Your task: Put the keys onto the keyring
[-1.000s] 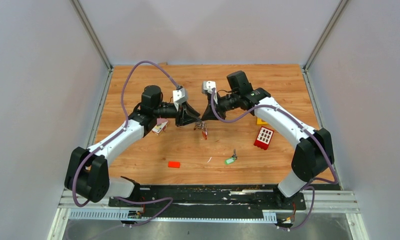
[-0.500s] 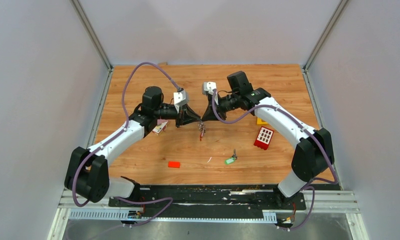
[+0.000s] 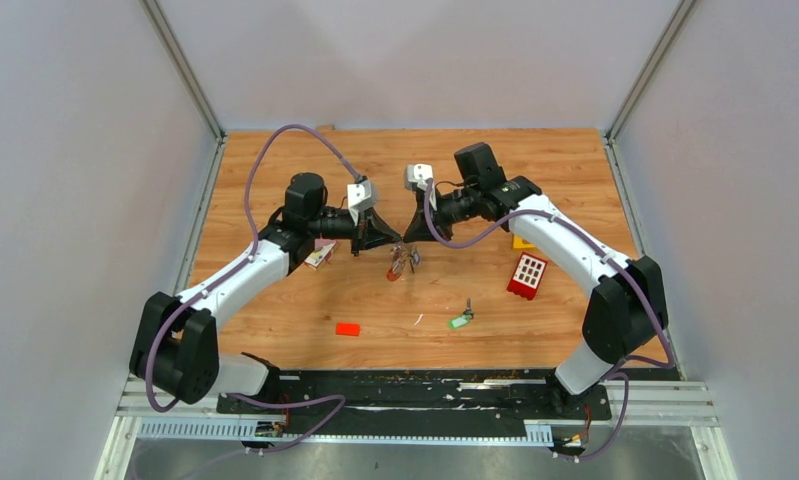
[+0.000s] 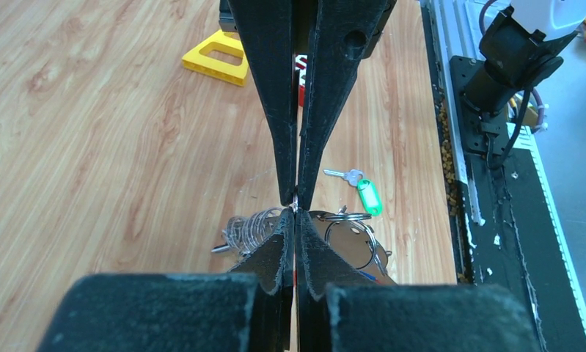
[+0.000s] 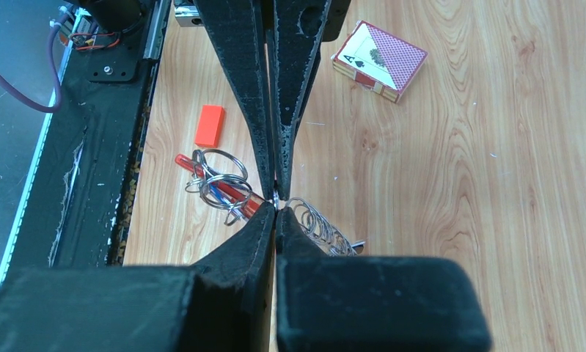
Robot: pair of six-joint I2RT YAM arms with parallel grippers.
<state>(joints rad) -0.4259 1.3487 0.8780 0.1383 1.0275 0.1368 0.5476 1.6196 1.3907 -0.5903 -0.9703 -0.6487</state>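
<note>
The keyring (image 3: 403, 263) hangs well above the table between my two grippers. It is a bunch with a red strap (image 5: 224, 188), a wire coil (image 4: 251, 229) and several steel rings (image 4: 350, 240). My left gripper (image 3: 393, 244) and right gripper (image 3: 406, 241) meet tip to tip, each shut on the same thin ring at the top of the bunch. The left wrist view shows the left gripper (image 4: 295, 210) closed with the right arm's fingers (image 4: 275, 110) opposite. The right gripper (image 5: 275, 210) looks the same in the right wrist view. One key with a green tag (image 3: 461, 320) (image 4: 364, 194) lies on the table nearer the front.
A card deck (image 3: 319, 255) (image 5: 379, 60) lies under the left arm. A small red block (image 3: 347, 328) (image 5: 210, 125) sits near the front. A red studded brick (image 3: 527, 275) and a yellow piece (image 4: 218, 62) lie to the right, by the right arm.
My left gripper's jaws have closed onto the ring held by the right gripper. The hanging bunch has swung a little and spread out. Both arms stayed almost in place.
</note>
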